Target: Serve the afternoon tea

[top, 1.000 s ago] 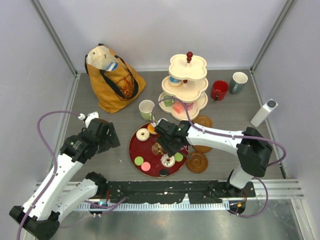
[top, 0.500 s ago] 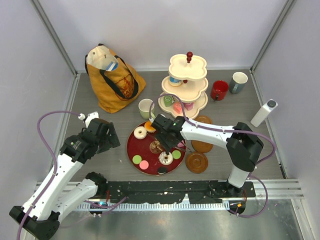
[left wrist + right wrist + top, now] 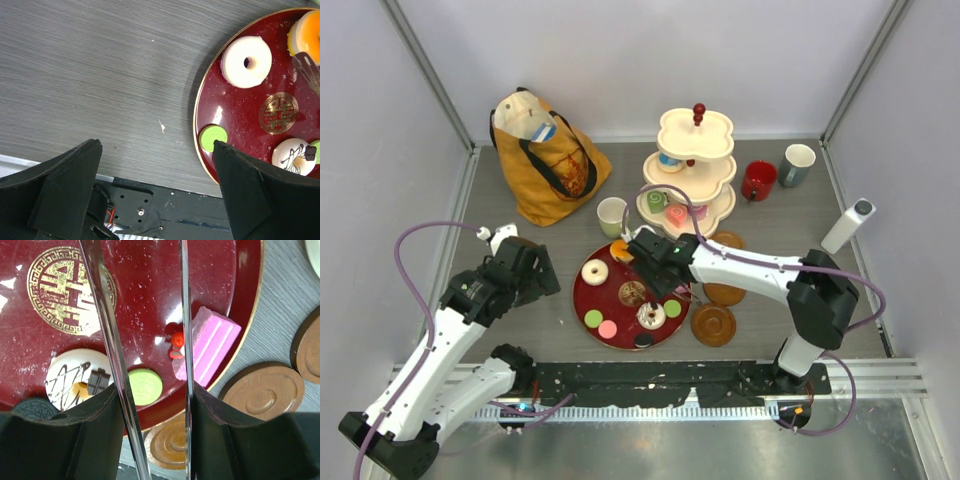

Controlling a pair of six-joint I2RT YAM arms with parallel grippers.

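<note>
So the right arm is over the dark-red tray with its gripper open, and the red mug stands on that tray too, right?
Not quite. The red mug stands on the table, right of the tiered stand, not on the tray, as the top external view shows. The right gripper is indeed over the tray, but closed on a pair of clear tongs.

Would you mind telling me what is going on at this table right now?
The right pincer hangs over the dark-red tray, holding a pair of clear tongs. A pink cake slice and a green macaron lie near it on the tray. The left pincer is open and empty over the table, left of the tray. The tiered stand behind already carries a few pastries.
</note>
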